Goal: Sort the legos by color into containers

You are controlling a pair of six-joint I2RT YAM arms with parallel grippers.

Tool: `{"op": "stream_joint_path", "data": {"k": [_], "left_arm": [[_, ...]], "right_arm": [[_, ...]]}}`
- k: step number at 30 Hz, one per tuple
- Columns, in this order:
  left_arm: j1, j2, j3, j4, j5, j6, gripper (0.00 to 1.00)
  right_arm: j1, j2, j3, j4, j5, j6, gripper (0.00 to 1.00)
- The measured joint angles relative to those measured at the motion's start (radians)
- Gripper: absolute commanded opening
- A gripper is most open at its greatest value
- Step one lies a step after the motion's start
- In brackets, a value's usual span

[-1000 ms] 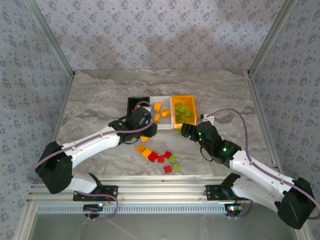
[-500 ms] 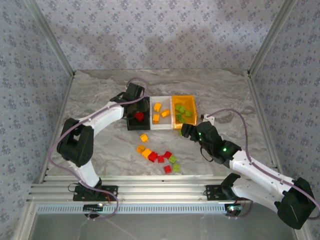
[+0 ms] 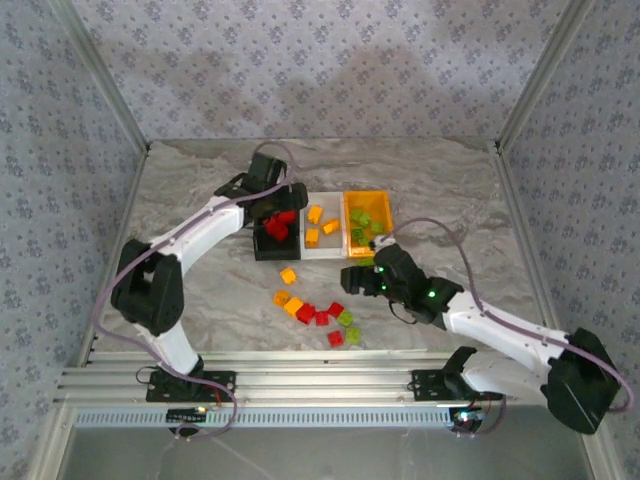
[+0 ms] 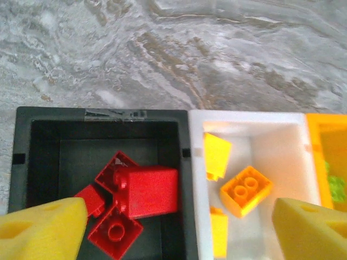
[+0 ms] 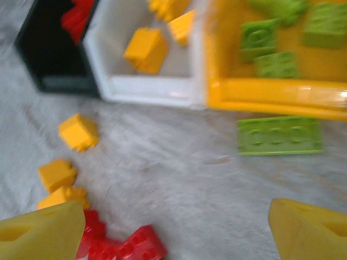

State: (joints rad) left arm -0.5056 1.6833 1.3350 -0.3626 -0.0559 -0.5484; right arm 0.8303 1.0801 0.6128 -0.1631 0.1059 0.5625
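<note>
Glossy moulded-plastic red legos (image 4: 146, 192) lie in a matt black plastic bin (image 4: 54, 112), left of the smooth white plastic bin (image 4: 249, 117); the orange bin (image 5: 271, 92) to its right shines, all on a matt, grey stone-veined tabletop (image 4: 217, 54).

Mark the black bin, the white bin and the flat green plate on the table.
black bin (image 4: 54, 112): left wrist view, far rim.
white bin (image 4: 249, 116): left wrist view, far rim.
flat green plate (image 5: 279, 135): right wrist view, studded top.

no readable text, label, brand or number is being displayed on the legos (image 3: 305, 312), the containers (image 4: 103, 114) or the table (image 3: 200, 190).
</note>
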Motion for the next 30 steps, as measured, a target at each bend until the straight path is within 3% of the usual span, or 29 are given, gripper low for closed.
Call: {"op": "stream_joint_path", "data": {"k": [9, 14, 22, 30], "left_arm": [[0.0, -0.451, -0.314, -0.023, 0.04, -0.037, 0.99], [0.024, -0.597, -0.456, -0.085, 0.036, -0.066, 1.0], [0.051, -0.655, -0.506, -0.137, 0.033, -0.096, 1.0], [0.055, -0.655, -0.508, -0.139, 0.032, -0.101, 1.0]], "right_arm": [[0.198, 0.344, 0.238, -0.032, -0.032, -0.187, 0.86], [0.256, 0.517, 0.345, -0.086, -0.031, -0.254, 0.85], [0.318, 0.674, 0.421, -0.175, 0.018, -0.306, 0.77], [0.34, 0.706, 0.426, -0.192, 0.032, -0.334, 0.52]]}}
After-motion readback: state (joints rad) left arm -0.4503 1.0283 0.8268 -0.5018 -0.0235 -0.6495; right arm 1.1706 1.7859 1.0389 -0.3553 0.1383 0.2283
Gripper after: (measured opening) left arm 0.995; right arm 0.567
